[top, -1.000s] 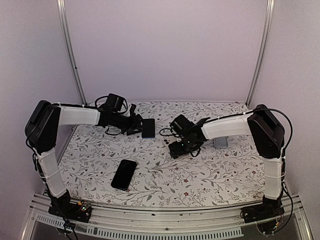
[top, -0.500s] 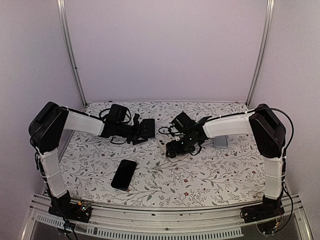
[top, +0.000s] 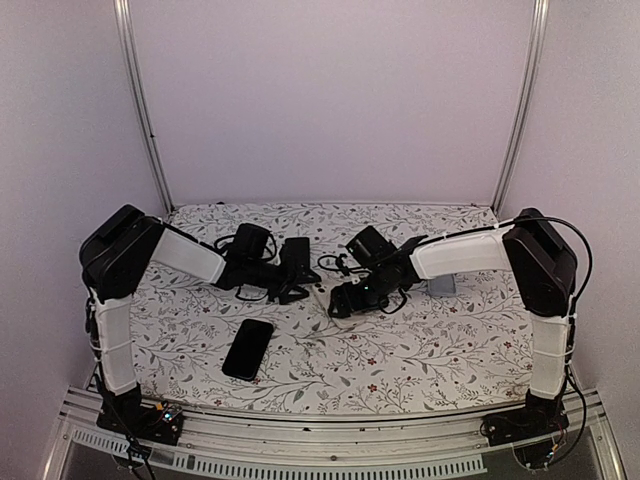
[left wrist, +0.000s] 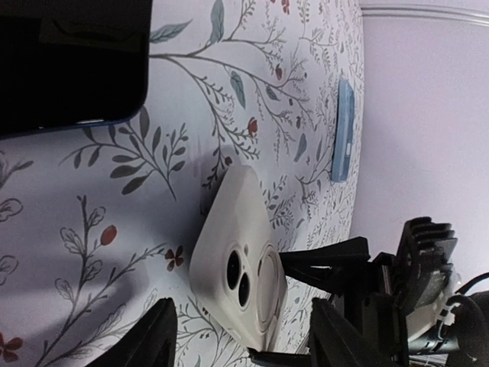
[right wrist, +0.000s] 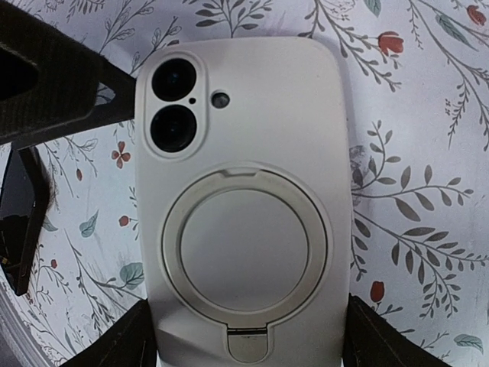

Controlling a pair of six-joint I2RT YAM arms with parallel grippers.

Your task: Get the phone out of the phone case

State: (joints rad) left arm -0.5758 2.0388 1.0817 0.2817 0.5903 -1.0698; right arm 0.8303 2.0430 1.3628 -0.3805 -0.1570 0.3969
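Left gripper (left wrist: 243, 336) has swung in across the table (top: 450, 340) since a second ago. It was back beside the dark slab (top: 297, 250), and now it's close to the right gripper (right wrist: 252, 344). The white case (right wrist: 244, 153), which I could partly make out from the top before, now peeks out between the two. The right gripper has only crept a touch nearer the bases.

On the right wrist view the case fills the frame, back up, ring stand folded flat. The right jaws sit tight against both long edges at the ring end, so I read that as clamped on the case. The phone (right wrist: 170, 126) is in there, twin lenses showing through the cut-out. Whether the case lies flat or is tipped up a little, I can't tell.

The left jaws are spread wide with nothing in them. From the left wrist the case lies just ahead of the fingers. One left finger (right wrist: 53, 92) reaches the case's edge beside the lenses; touching or just shy, I can't say.

A black handset (top: 248, 348) lies nearer the bases, well apart. A grey-blue slab (top: 440, 285) sits beside the right forearm.
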